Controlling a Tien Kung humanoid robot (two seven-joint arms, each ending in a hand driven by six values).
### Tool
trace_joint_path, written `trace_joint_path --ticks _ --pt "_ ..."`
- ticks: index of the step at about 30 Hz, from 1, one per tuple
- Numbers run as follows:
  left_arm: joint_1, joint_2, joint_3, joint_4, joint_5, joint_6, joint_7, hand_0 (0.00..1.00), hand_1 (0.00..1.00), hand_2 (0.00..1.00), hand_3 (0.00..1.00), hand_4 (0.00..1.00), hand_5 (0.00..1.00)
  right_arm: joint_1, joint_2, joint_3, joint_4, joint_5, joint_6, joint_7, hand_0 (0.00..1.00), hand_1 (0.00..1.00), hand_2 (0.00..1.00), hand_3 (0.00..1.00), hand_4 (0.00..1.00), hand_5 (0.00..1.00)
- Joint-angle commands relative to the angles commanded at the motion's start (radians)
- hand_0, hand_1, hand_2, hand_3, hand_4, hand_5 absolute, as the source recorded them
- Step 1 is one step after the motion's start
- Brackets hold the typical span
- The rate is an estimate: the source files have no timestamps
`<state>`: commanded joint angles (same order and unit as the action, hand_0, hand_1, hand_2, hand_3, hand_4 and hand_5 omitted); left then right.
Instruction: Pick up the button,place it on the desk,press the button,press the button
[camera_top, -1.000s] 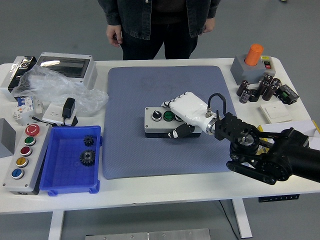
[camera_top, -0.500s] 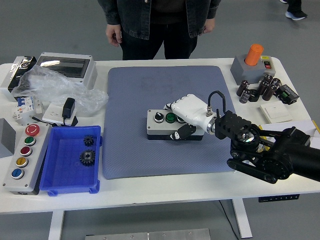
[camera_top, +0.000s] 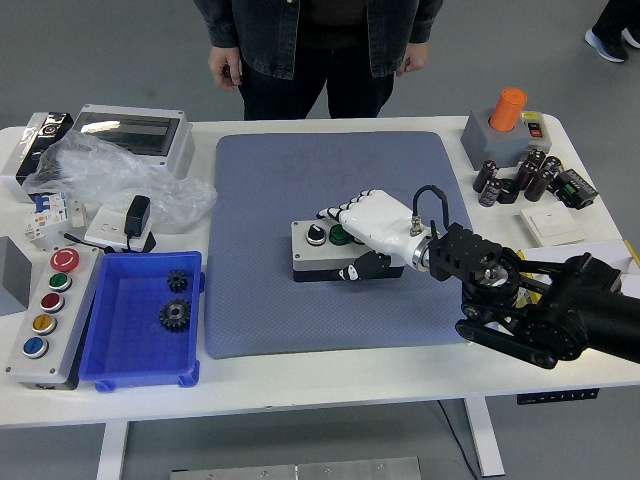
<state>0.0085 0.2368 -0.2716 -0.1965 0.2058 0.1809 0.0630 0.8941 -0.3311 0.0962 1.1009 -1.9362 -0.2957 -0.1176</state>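
Observation:
A grey button box (camera_top: 318, 252) with a black knob and a green button on top lies on the blue-grey mat (camera_top: 300, 190) in the middle of the table. My right hand (camera_top: 362, 238), white with a black arm behind it, lies over the box's right half. Its fingers (camera_top: 340, 213) rest on top near the green button and its thumb (camera_top: 357, 269) presses the front face, so it grips the box. The box's right part is hidden under the hand. My left arm is out of view.
A blue bin (camera_top: 140, 320) with two black gears and a grey panel of several coloured buttons (camera_top: 45, 305) sit at the left. A plastic bag, an adapter and an enclosure lie behind them. Capacitors (camera_top: 510, 178), an orange-capped box and a switch plate are at the right. A person stands beyond the far edge.
My right hand has shifted slightly over the box, its fingers reaching further left across the top. The box has nudged a little on the mat.

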Motion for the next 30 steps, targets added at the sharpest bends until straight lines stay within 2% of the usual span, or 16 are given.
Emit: trace_joint_path --ticks 3,4,8,9,10,15,16,19,21,22,26,30 --pt "0.002 0.0 0.01 0.001 -0.013 0.0 0.0 0.669 0.695 0.616 0.64 0.608 0.364 0.0 -0.001 0.003 0.006 -0.001 0.004 0.0 0.722 0.7 0.732 0.888 0.864 0.254" --pt "0.002 0.0 0.011 0.001 -0.015 0.0 0.0 0.669 0.694 0.616 0.639 0.606 0.362 0.0 -0.002 0.006 0.011 -0.001 0.006 0.0 0.758 0.739 0.81 0.9 0.89 0.263" --pt "0.004 -0.002 0.016 0.002 -0.021 0.0 0.0 0.669 0.694 0.616 0.639 0.606 0.362 -0.001 -0.023 0.027 0.06 0.002 0.024 -0.006 0.758 0.739 0.81 0.9 0.89 0.263" --pt "0.004 -0.002 0.016 0.002 -0.021 0.0 0.0 0.669 0.694 0.616 0.639 0.606 0.362 -0.001 -0.034 0.036 0.081 0.004 0.033 -0.01 0.758 0.739 0.81 0.9 0.89 0.263" --pt "0.005 -0.002 0.017 0.002 -0.022 0.0 0.0 0.669 0.694 0.616 0.638 0.604 0.364 -0.002 -0.046 0.045 0.103 0.006 0.044 -0.015 0.774 0.75 0.831 0.91 0.966 0.352" --pt "0.008 -0.005 0.023 0.003 -0.029 -0.001 -0.005 0.669 0.694 0.616 0.638 0.604 0.364 -0.012 -0.114 0.109 0.223 0.006 0.094 -0.035 0.774 0.75 0.831 0.91 0.966 0.352" --pt "0.008 -0.006 0.026 0.003 -0.031 -0.001 -0.006 0.668 0.694 0.616 0.637 0.604 0.364 -0.016 -0.129 0.124 0.248 0.012 0.103 -0.04 0.778 0.752 0.835 0.933 0.998 0.492" --pt "0.008 -0.008 0.032 0.004 -0.036 -0.001 -0.007 0.668 0.694 0.616 0.637 0.604 0.364 -0.034 -0.178 0.175 0.328 0.051 0.123 -0.049 0.778 0.752 0.835 0.933 0.998 0.492" --pt "0.008 -0.008 0.033 0.003 -0.036 -0.001 -0.008 0.668 0.694 0.616 0.637 0.604 0.364 -0.058 -0.209 0.215 0.383 0.094 0.129 -0.056 0.778 0.752 0.835 0.933 0.998 0.492" --pt "0.007 -0.008 0.032 0.003 -0.035 -0.001 -0.009 0.667 0.694 0.615 0.637 0.601 0.367 -0.08 -0.225 0.241 0.416 0.123 0.128 -0.061 0.793 0.759 0.846 0.985 0.998 0.596" --pt "0.009 -0.012 0.028 0.003 -0.032 -0.001 -0.008 0.667 0.694 0.615 0.637 0.601 0.367 -0.164 -0.254 0.344 0.513 0.202 0.117 -0.105 0.793 0.759 0.846 0.985 0.998 0.596" --pt "0.016 -0.015 0.013 0.003 -0.021 -0.003 -0.007 0.667 0.694 0.615 0.636 0.599 0.365 -0.259 -0.268 0.462 0.592 0.138 0.11 -0.175 0.792 0.76 0.838 0.981 0.998 0.599"
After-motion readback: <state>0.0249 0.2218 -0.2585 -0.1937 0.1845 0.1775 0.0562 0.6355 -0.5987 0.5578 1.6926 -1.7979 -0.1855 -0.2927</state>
